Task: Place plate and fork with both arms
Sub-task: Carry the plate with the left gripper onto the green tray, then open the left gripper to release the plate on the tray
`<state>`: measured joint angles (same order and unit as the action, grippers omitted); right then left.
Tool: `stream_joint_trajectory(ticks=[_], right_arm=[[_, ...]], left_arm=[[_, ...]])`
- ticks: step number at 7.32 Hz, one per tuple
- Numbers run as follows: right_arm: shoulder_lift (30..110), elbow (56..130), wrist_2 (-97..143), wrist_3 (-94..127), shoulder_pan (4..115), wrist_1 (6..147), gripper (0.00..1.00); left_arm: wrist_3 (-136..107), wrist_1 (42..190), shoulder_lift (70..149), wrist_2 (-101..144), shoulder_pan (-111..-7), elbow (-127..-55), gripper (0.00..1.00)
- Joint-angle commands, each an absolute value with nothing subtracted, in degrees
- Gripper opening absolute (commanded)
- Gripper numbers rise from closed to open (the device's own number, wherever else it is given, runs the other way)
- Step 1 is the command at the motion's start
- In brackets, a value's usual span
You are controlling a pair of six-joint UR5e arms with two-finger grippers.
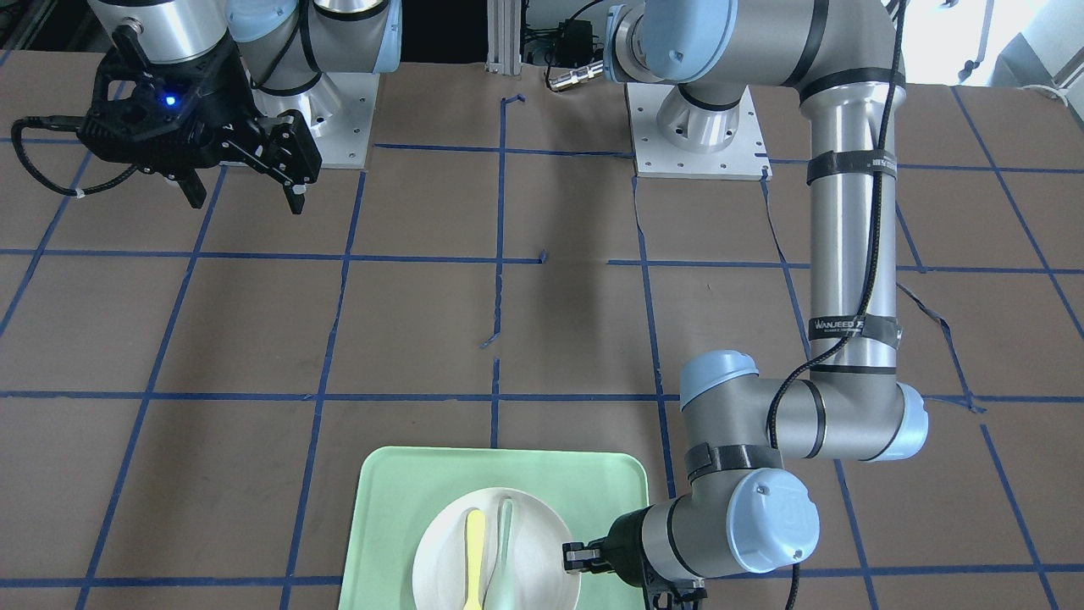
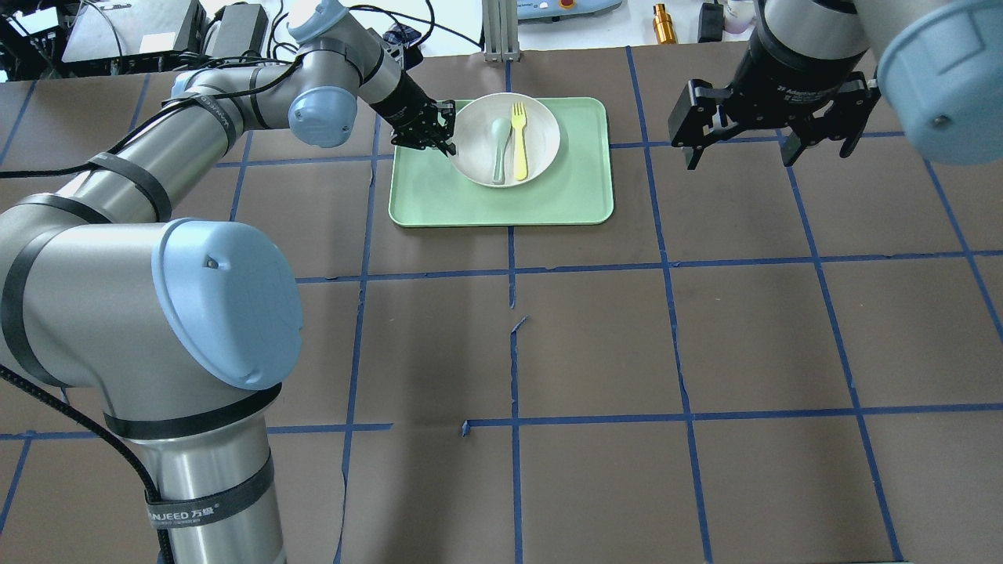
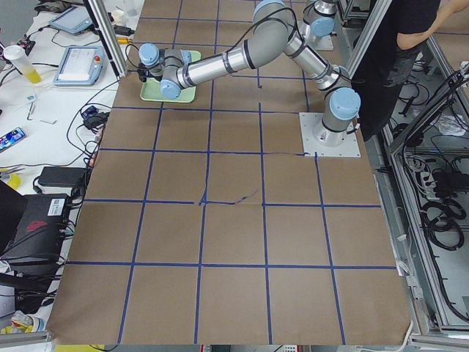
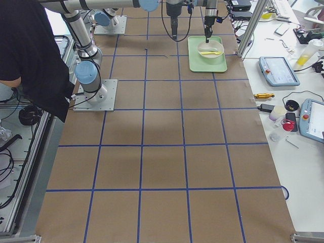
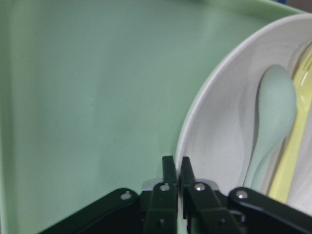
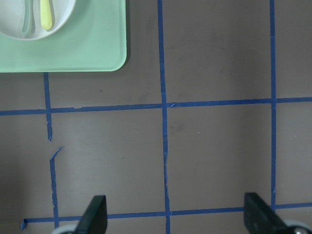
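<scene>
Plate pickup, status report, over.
Left claw shut on plate rim. Right claw open, hovering clear of tray. Fork and spoon lying in plate.

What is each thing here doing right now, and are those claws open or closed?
Plate: on the tray, one edge of its rim pinched by the left gripper.
Fork: lying flat in the plate, untouched.
Spoon: lying in the plate beside the fork.
Tray: flat on the table, carrying the plate.
Left gripper: shut on the plate's rim.
Right gripper: open wide, empty, hanging over bare table.
</scene>
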<state>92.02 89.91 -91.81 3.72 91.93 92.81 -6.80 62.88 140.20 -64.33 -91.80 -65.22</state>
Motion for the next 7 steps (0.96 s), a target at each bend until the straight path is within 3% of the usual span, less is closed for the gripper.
stream_joint_trajectory(ticks=[1,2,3,5,7], right_arm=[[92.02,89.91,-91.85,3.69,91.93,92.81,1.0],[92.02,89.91,-91.85,3.69,91.93,92.81,1.0],[92.02,89.91,-91.85,3.69,91.93,92.81,1.0],[92.02,89.91,-91.85,3.69,91.93,92.81,1.0],[92.02,89.91,-91.84,3.69,91.93,92.81,1.0]], left_arm=[[-7.03,62.84,140.71,-64.25,-91.76,-65.21,0.39],[-7.03,62.84,140.63,-64.07,-91.67,-65.3,0.66],[-5.99,62.84,139.93,-64.07,-91.67,-65.56,0.8],[-6.15,63.71,135.64,-64.77,-91.23,-67.31,0.94],[-5.37,64.16,125.22,-66.6,-87.82,-78.59,1.0]])
